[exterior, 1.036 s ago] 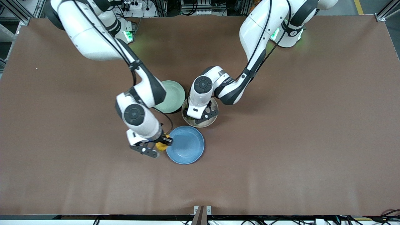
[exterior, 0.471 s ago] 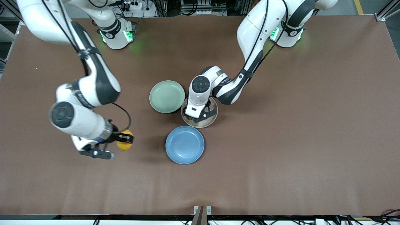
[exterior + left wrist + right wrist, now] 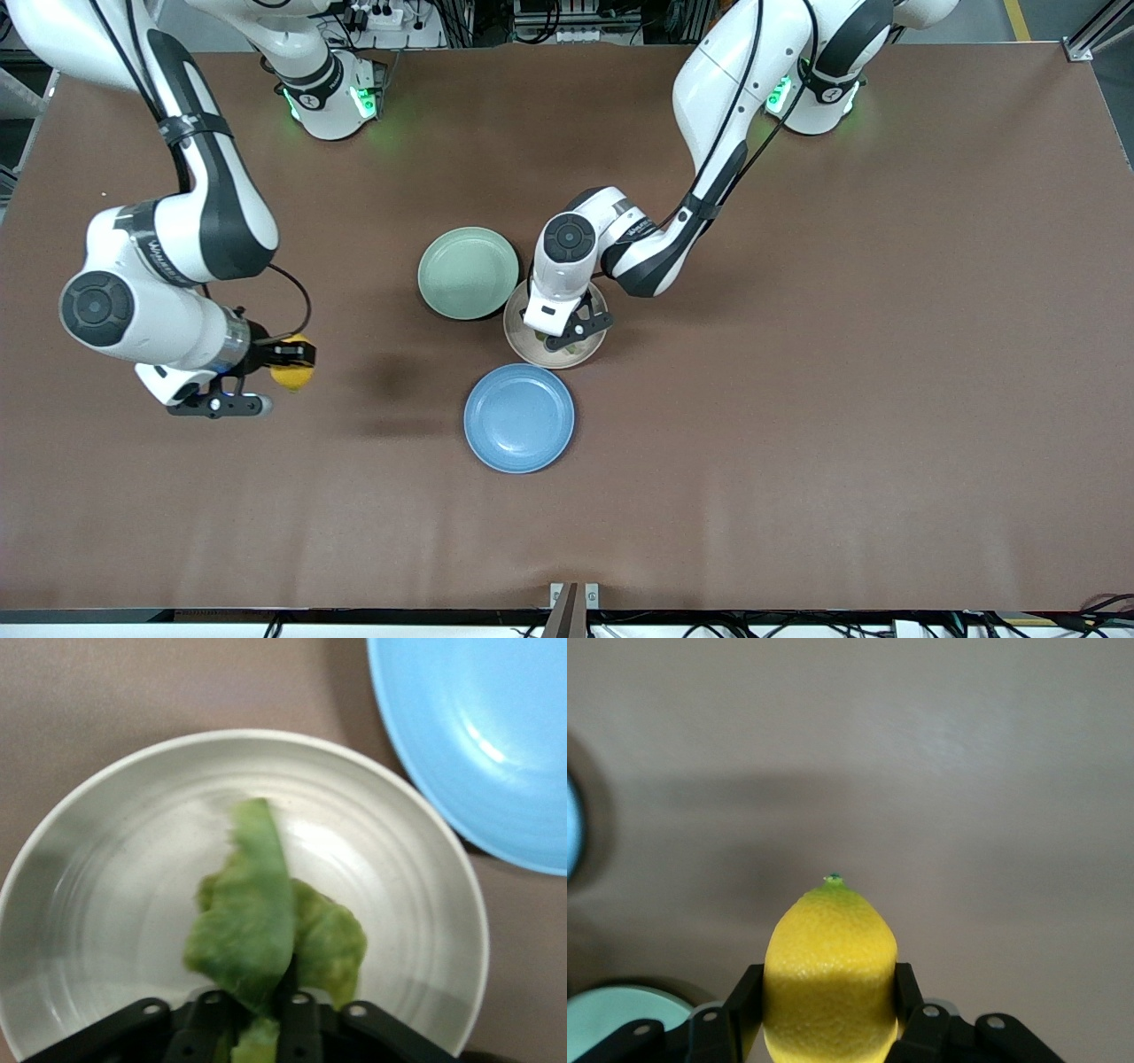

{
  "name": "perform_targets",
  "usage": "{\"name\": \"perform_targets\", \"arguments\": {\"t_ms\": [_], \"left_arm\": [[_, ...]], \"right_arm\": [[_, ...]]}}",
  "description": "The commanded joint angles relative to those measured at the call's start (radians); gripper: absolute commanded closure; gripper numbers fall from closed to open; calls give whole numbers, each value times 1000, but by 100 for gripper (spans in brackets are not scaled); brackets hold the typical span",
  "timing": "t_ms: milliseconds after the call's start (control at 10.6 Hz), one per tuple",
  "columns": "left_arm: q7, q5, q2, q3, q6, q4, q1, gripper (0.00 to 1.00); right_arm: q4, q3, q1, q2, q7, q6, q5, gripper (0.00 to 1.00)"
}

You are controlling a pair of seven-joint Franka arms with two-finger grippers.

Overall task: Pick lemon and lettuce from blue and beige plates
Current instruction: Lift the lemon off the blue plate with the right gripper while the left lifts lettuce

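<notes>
Presently, the brown surface (image 3: 797,399) carries three plates in a cluster. Landmark: the beige plate (image 3: 518,341). The blue plate (image 3: 519,418) lies just beside it, nearer the front camera; the mint-green plate (image 3: 468,272) sits beside it, farther from that camera, toward the right arm's end. The left tool (image 3: 551,330) is down in the beige plate, closed on the lettuce (image 3: 257,921). The right tool (image 3: 288,359), well apart from the beige plate toward the right arm's end, hangs over bare surface, gripping the lemon (image 3: 830,970).
</notes>
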Motion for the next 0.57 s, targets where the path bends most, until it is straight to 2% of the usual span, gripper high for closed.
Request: {"name": "perform_targets", "arguments": {"t_ms": [0,94,283,471], "left_arm": [[-1,25,-48,10,0,-7,4,100],[-1,25,-79,10,-5,-8,22,100],[-1,25,-154,9,-48,-8,64,100],[2,25,-226,9,-106,-9,102,100]], "right_arm": [[-88,-54,-13,-60,-109,18,16,88],[-94,-88,-13,-60,-166,29,16,88],[-97,-108,-13,-56,-215,39,16,87],[-190,-142,-13,-62,-289,160,16,87]]}}
